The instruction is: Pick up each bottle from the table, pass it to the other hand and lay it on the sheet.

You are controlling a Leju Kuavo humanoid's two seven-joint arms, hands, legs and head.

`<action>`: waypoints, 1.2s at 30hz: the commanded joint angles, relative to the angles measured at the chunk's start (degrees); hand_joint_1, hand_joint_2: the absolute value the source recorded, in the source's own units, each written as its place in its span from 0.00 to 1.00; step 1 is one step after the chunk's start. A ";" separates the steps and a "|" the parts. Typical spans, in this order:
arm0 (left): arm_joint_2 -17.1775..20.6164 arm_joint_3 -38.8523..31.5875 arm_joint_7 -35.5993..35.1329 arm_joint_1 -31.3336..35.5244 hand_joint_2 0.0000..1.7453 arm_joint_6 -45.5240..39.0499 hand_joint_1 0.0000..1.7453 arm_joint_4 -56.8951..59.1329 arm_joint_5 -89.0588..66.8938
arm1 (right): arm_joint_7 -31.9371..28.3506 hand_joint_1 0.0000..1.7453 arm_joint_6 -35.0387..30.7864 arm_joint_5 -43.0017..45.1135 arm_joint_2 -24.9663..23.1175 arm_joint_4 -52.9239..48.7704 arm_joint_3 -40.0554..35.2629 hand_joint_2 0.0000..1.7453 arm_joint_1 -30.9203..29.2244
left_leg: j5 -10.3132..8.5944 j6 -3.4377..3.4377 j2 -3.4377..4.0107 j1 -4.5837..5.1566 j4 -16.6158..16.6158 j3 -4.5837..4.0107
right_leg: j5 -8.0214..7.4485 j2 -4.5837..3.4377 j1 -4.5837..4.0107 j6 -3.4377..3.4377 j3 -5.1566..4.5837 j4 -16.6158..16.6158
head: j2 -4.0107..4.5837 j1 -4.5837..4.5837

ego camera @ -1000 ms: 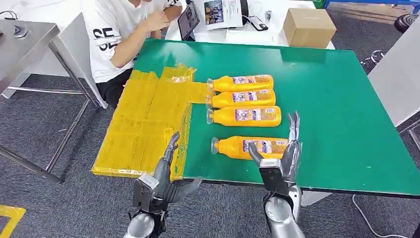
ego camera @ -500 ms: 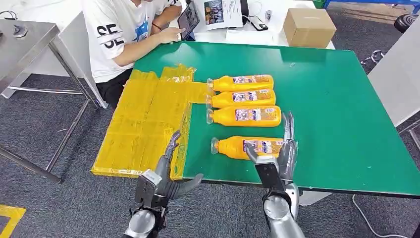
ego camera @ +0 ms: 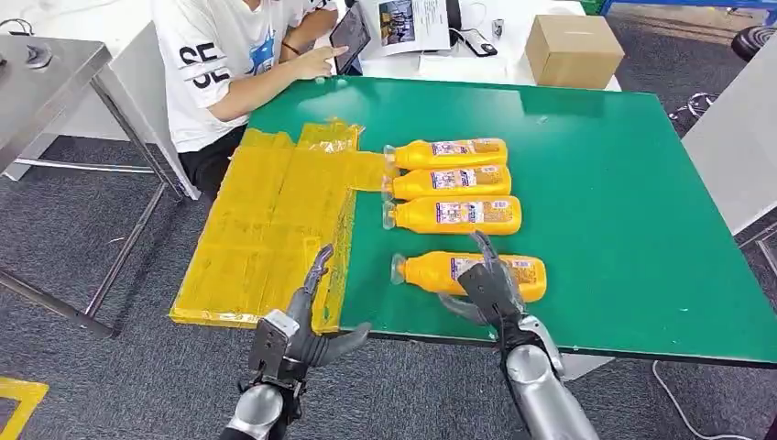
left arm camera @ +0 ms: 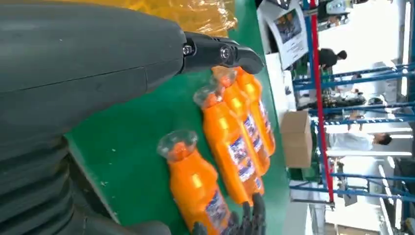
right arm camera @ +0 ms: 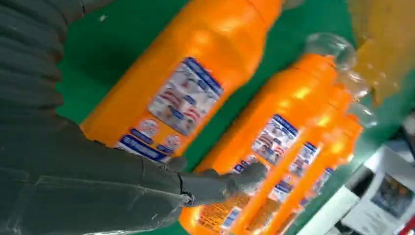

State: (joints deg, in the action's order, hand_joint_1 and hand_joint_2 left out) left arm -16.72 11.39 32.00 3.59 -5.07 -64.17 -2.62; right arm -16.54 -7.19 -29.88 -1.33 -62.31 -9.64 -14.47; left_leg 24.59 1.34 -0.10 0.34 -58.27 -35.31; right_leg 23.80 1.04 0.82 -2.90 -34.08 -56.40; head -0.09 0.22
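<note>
Four orange bottles lie on their sides on the green table (ego camera: 623, 229), caps toward the yellow sheet (ego camera: 266, 229). The nearest bottle (ego camera: 431, 271) (right arm camera: 181, 83) (left arm camera: 195, 191) lies apart from the row of three (ego camera: 454, 181). My right hand (ego camera: 486, 282) reaches over the nearest bottle's label end, fingers spread across its body and thumb on the near side, not closed around it. One of its fingers (right arm camera: 215, 185) stretches past that bottle toward the neighbouring bottle (right arm camera: 274, 142). My left hand (ego camera: 307, 321) hovers open at the table's front edge beside the sheet, holding nothing.
A person in a white shirt (ego camera: 229, 55) sits at the table's far left corner with a tablet (ego camera: 348, 37). A cardboard box (ego camera: 570, 50) stands behind the table. A metal table (ego camera: 46, 73) is at the left, a white panel (ego camera: 733, 137) at the right.
My right hand has swung from upright beside the nearest bottle's base to lying over its body. The left hand has barely moved. The person's arm has reached toward the tablet.
</note>
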 commanded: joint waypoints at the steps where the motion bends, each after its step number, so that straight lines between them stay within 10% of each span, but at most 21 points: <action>1: -0.27 -2.98 0.02 2.19 1.00 0.70 0.00 6.22 -0.04 | 2.01 0.00 -0.23 -1.82 3.56 11.33 -2.89 1.00 -5.79 | 0.03 -0.07 0.00 -0.04 0.07 0.23 | 0.02 -0.04 -0.03 0.07 0.22 0.09 | 0.00 0.00; 24: 0.29 -2.80 -0.36 3.67 1.00 1.30 0.00 8.60 -0.77 | 4.30 0.00 1.50 -5.43 4.34 16.38 -7.25 1.00 -11.03 | 0.06 -0.10 0.06 -0.07 0.07 0.49 | 0.02 -0.12 -0.06 0.09 0.46 0.09 | 0.00 0.00; 36: 0.44 -3.23 -0.54 5.34 1.00 1.91 0.00 12.20 -0.84 | 10.41 0.00 9.76 -7.96 7.18 28.55 -16.67 1.00 -23.01 | -0.10 0.04 0.16 -0.03 0.04 0.41 | -0.17 -0.14 -0.03 0.10 0.35 0.07 | 0.00 -0.02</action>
State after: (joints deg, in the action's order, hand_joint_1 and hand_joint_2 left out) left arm -17.00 8.98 31.87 6.15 -3.37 -57.55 -3.54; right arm -7.43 0.05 -37.70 3.87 -45.22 -19.48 -30.64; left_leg 24.49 1.47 0.04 0.35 -58.28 -35.03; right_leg 23.62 0.99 0.82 -2.84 -33.85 -56.39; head -0.09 0.20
